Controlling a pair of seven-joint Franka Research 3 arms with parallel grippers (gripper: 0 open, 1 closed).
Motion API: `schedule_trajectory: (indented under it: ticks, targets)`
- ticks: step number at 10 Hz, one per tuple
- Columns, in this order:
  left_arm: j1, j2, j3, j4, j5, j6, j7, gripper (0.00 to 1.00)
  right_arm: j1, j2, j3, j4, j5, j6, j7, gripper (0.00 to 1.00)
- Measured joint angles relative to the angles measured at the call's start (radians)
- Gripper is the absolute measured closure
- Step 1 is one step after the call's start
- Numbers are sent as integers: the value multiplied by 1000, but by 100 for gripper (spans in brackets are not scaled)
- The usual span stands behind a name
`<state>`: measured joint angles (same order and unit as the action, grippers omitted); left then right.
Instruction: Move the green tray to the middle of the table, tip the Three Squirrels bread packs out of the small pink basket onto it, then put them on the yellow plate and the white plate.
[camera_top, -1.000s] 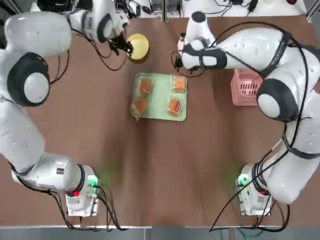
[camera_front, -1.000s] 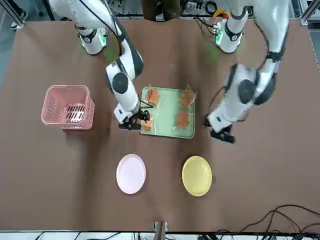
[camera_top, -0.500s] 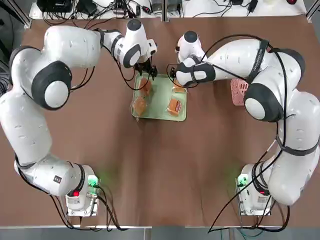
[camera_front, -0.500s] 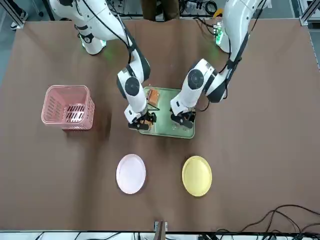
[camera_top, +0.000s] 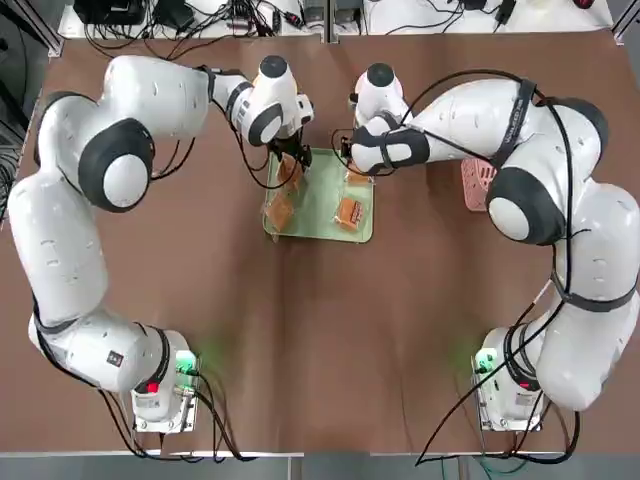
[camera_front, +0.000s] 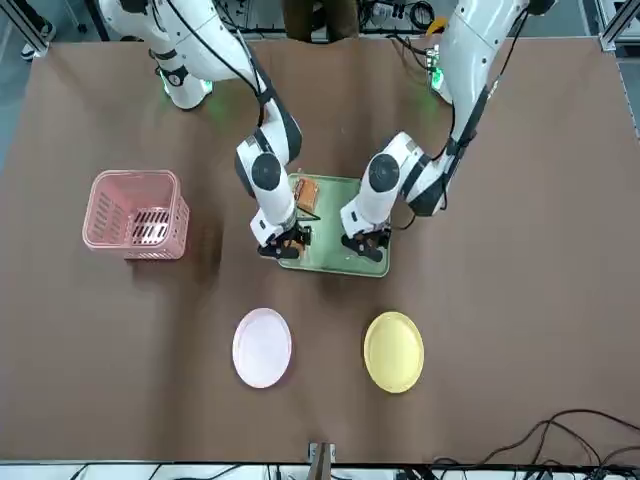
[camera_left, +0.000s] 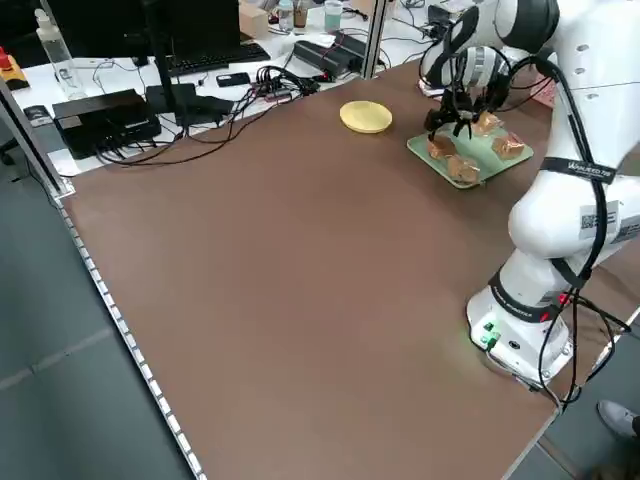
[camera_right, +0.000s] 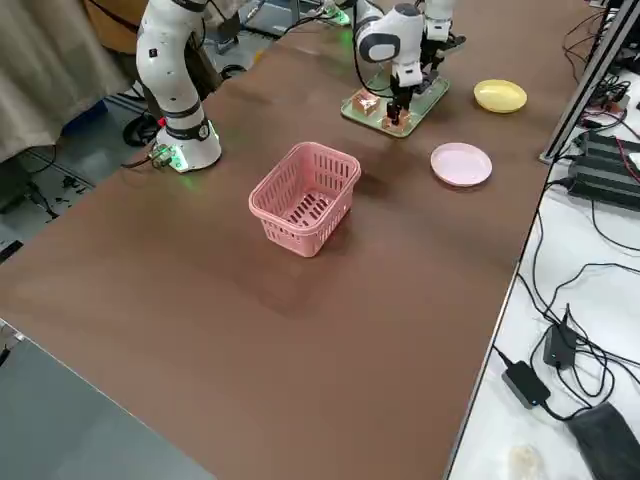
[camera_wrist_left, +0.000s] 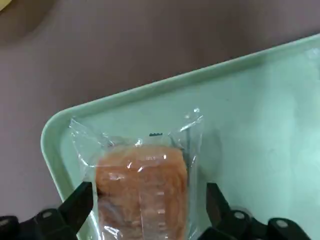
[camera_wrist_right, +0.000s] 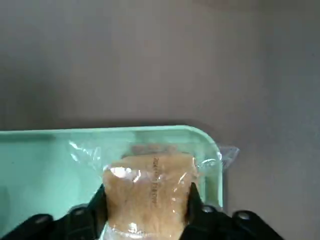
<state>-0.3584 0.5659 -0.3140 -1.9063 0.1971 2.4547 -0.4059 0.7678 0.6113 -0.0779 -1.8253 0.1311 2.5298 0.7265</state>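
The green tray (camera_top: 320, 190) lies mid-table with Three Squirrels bread packs on it. My left gripper (camera_wrist_left: 145, 200) hangs open over the far-left pack (camera_wrist_left: 142, 175), its fingers (camera_wrist_left: 75, 205) straddling it with gaps on both sides. My right gripper (camera_wrist_right: 145, 202) is down on the far-right pack (camera_wrist_right: 147, 185), and its fingers (camera_wrist_right: 192, 200) press the pack's sides. Two more packs (camera_top: 280, 210) (camera_top: 348, 212) rest on the tray's near half. In the front view the white plate (camera_front: 262, 346) and the yellow plate (camera_front: 394, 351) sit nearer the camera than the tray, both bare.
The small pink basket (camera_front: 137, 213) stands upright on the robot's right side of the table, well apart from the tray. Both arms crowd the tray's far edge. Cables and equipment lie past the far table edge.
My left arm swung from the yellow plate to the tray and lowered over the far-left pack. My right gripper's fingers closed in onto the far-right pack.
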Motion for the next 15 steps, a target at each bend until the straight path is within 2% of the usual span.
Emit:
schedule_trajectory:
  ticks: [2,6,9,12,15]
  targets:
    - [4,11,5,1,14,18,0,0,1,-12,0,3,0,-4,1,54]
    - [26,18,12,27,26,27,0,0,-7,-42,-20,30,0,-17,0,54]
    - [31,23,11,32,26,27,0,0,-77,-57,-27,94,-1,-70,-25,57]
    - [17,35,4,41,26,28,-28,0,-180,-48,-28,199,0,-123,-134,57]
    - [15,50,3,44,26,28,-31,0,-250,84,-26,349,-1,-129,-183,57]
